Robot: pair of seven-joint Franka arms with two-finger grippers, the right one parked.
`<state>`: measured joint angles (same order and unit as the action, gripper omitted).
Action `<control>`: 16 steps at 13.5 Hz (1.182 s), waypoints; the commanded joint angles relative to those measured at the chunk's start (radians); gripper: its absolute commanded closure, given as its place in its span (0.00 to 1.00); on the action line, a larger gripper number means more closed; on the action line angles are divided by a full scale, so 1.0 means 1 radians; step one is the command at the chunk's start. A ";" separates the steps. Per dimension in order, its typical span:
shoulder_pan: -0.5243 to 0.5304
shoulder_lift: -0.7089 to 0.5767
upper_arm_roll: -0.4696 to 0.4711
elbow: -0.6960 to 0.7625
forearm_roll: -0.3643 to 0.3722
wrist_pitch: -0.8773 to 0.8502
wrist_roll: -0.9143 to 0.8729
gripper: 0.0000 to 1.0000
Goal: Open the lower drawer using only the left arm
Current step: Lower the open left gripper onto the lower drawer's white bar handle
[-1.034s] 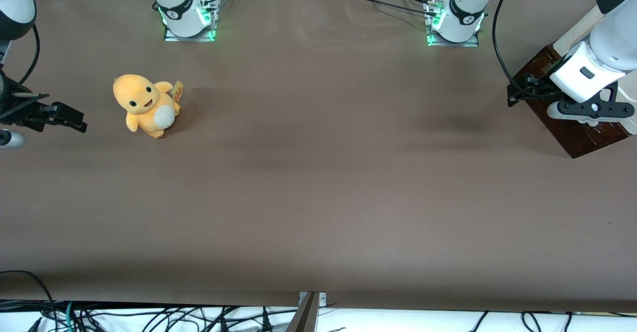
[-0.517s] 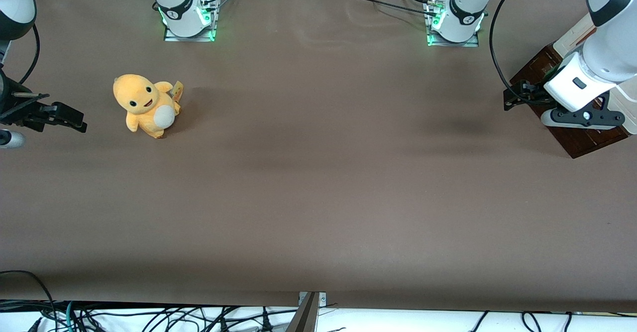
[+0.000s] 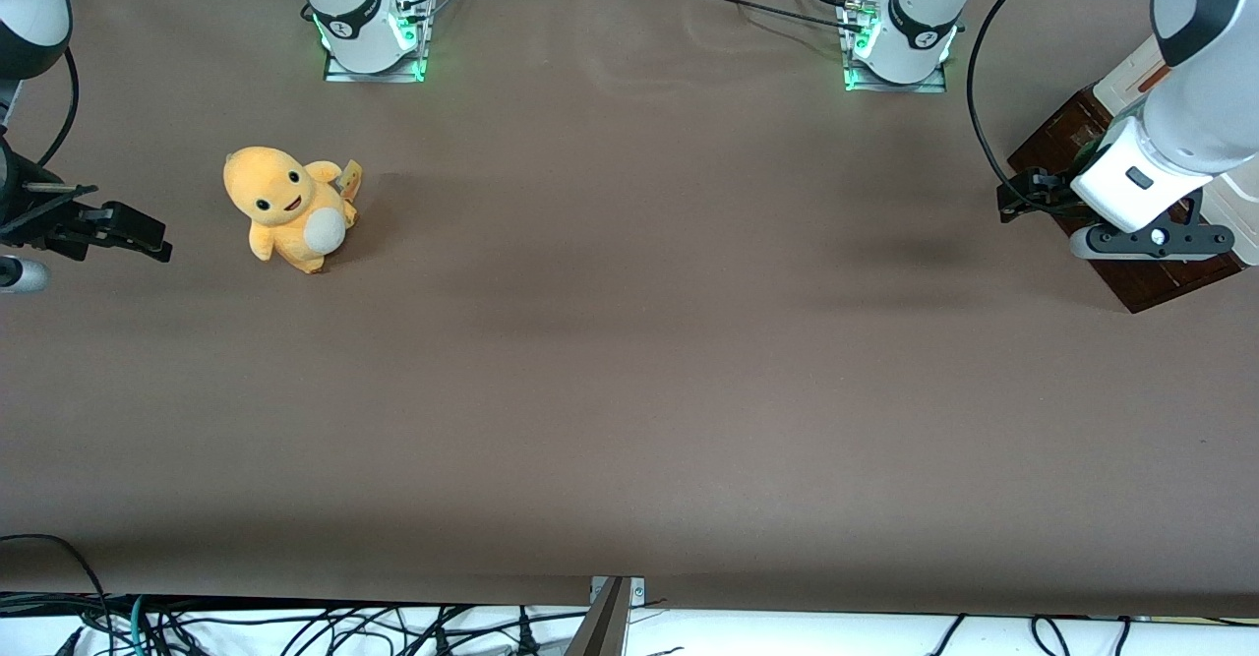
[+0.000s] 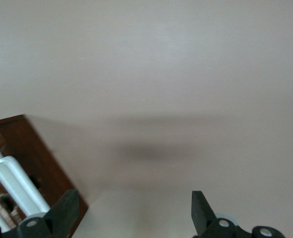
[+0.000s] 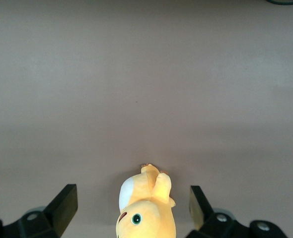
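The dark brown wooden drawer unit [image 3: 1141, 277] stands at the working arm's end of the table, partly hidden by the left arm [image 3: 1180, 135]. In the left wrist view its dark brown front [image 4: 30, 153] shows with a long white bar handle [image 4: 15, 186] and the end of a second white handle beside it. I cannot tell which of them is the lower drawer's. My left gripper [image 3: 1018, 196] hovers just off the unit's corner, toward the table's middle. Its fingers [image 4: 67, 210] stand wide apart and hold nothing; its midpoint [image 4: 134, 213] is over bare table beside the handle.
A yellow plush toy [image 3: 285, 206] sits toward the parked arm's end, also in the right wrist view [image 5: 145, 210]. Two arm bases with green lights [image 3: 372, 31] [image 3: 900, 36] stand at the table's edge farthest from the camera. A cream panel [image 3: 1131, 81] rises by the drawer unit.
The left arm's wrist has barely moved. The gripper stays by the unit's corner.
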<state>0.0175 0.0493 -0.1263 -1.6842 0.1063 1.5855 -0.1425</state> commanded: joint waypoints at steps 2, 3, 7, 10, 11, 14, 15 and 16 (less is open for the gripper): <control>-0.005 0.017 -0.061 0.018 0.198 -0.112 -0.171 0.00; -0.005 0.030 -0.081 0.018 0.241 -0.172 -0.218 0.00; -0.014 0.122 -0.128 0.011 0.344 -0.277 -0.396 0.00; -0.083 0.255 -0.145 0.000 0.530 -0.419 -0.439 0.00; -0.096 0.311 -0.145 -0.002 0.552 -0.470 -0.490 0.00; -0.114 0.437 -0.147 -0.072 0.617 -0.538 -0.751 0.00; -0.123 0.452 -0.150 -0.131 0.680 -0.536 -0.796 0.00; -0.126 0.469 -0.150 -0.179 0.719 -0.527 -0.834 0.00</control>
<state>-0.0939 0.4976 -0.2725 -1.7851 0.7434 1.0751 -0.8965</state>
